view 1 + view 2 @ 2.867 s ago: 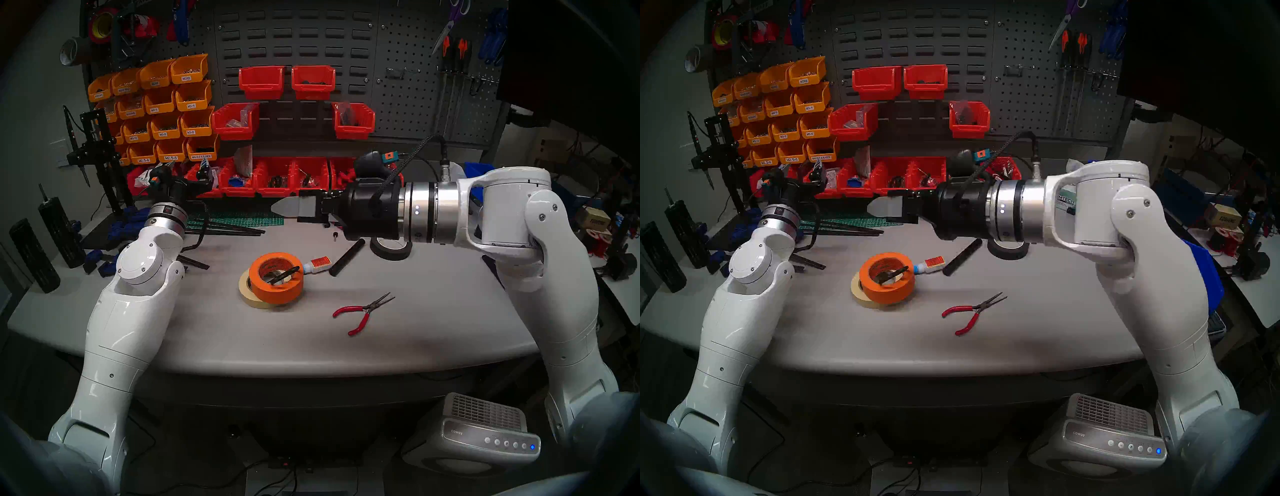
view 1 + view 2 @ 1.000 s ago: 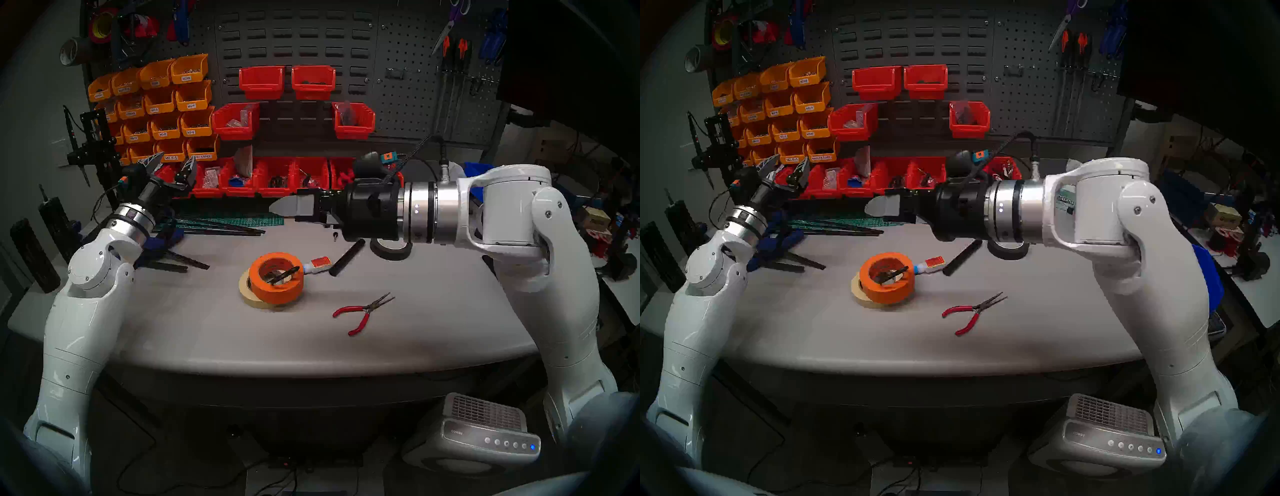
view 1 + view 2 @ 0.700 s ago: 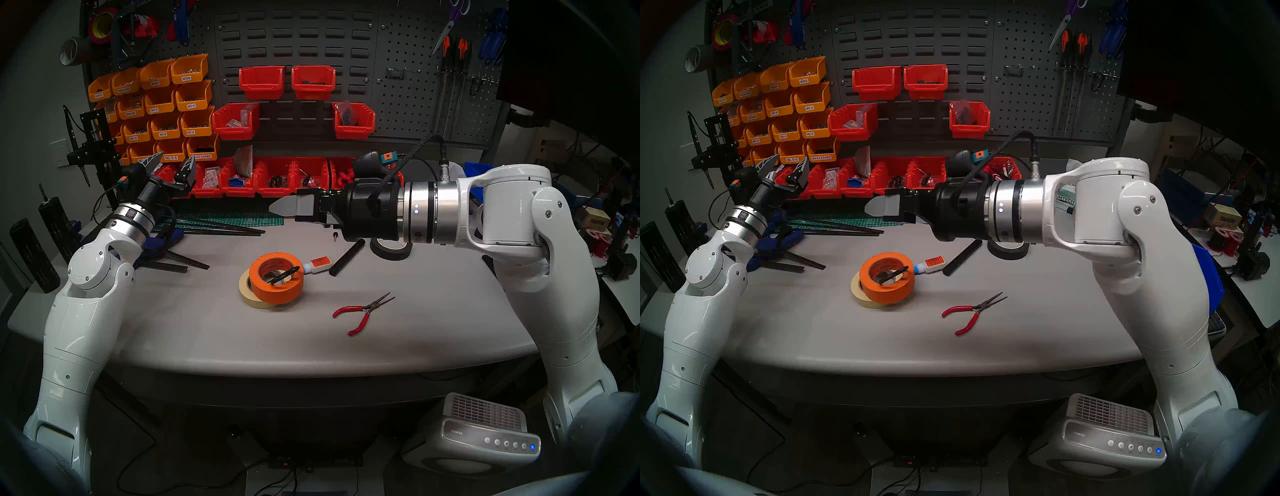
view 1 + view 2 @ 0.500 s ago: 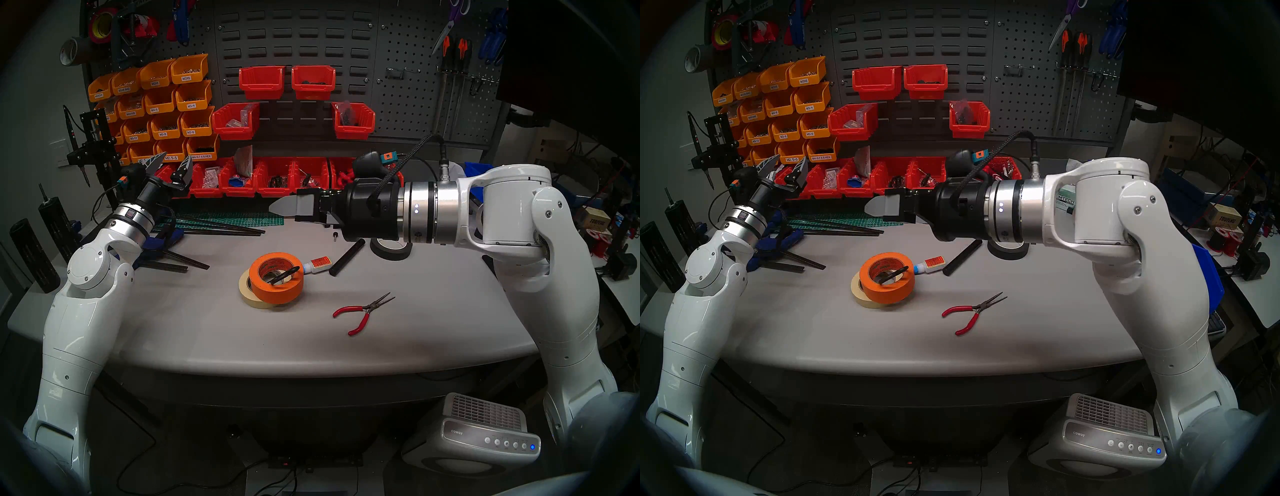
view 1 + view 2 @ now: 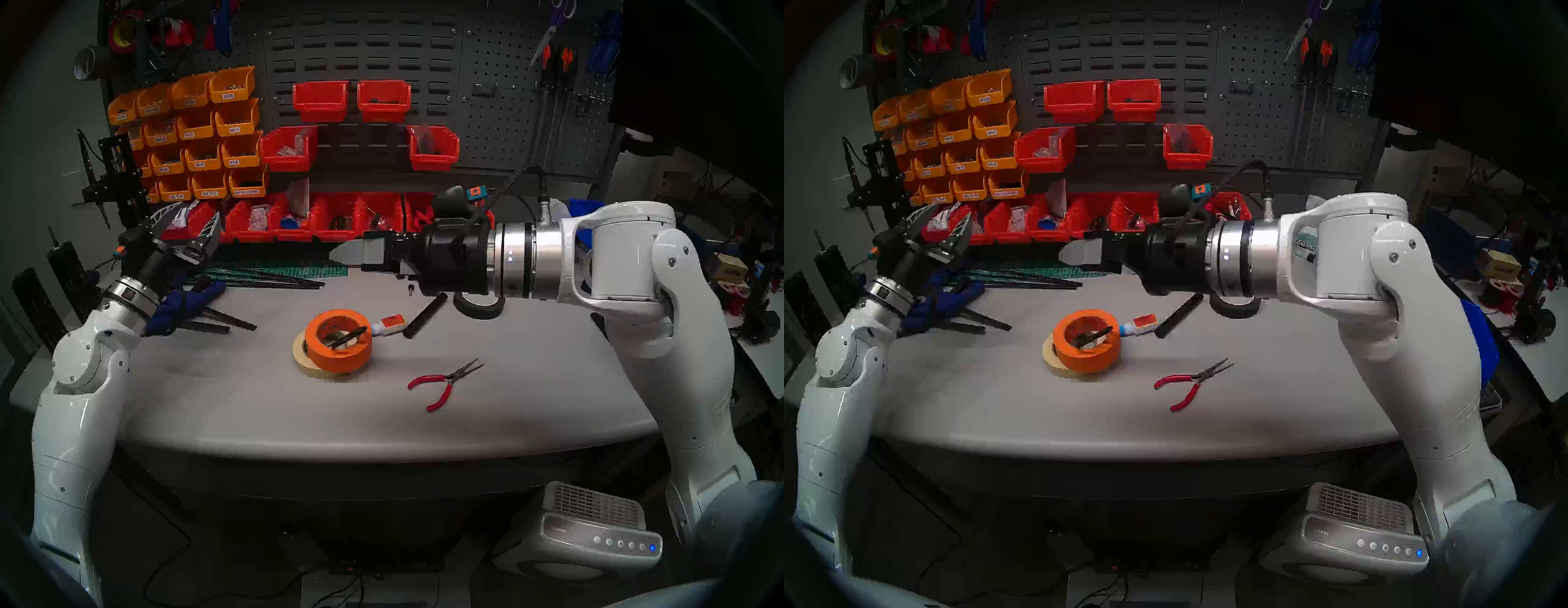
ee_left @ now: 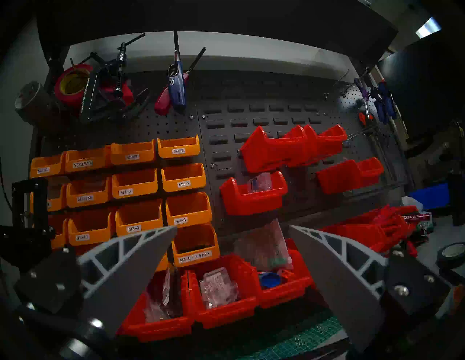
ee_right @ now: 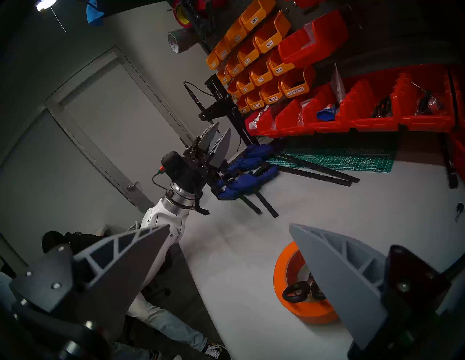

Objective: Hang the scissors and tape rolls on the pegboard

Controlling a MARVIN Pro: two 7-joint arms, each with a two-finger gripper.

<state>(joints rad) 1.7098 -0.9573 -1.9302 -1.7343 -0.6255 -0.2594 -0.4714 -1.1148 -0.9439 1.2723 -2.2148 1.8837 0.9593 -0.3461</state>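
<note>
We judge nothing hung yet: the scissors (image 5: pixel 348 338) lie inside the orange tape roll (image 5: pixel 338 341), stacked on the cream tape roll (image 5: pixel 302 356), far from the pegboard (image 5: pixel 500 123), both the left pincer (image 5: pixel 191 221) and right pincer (image 7: pixel 227 251) released and empty.

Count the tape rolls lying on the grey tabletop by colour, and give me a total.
wide bright-orange tape roll: 1
slimmer cream masking-tape roll: 1
flat black tape roll: 1
Total: 3
</note>
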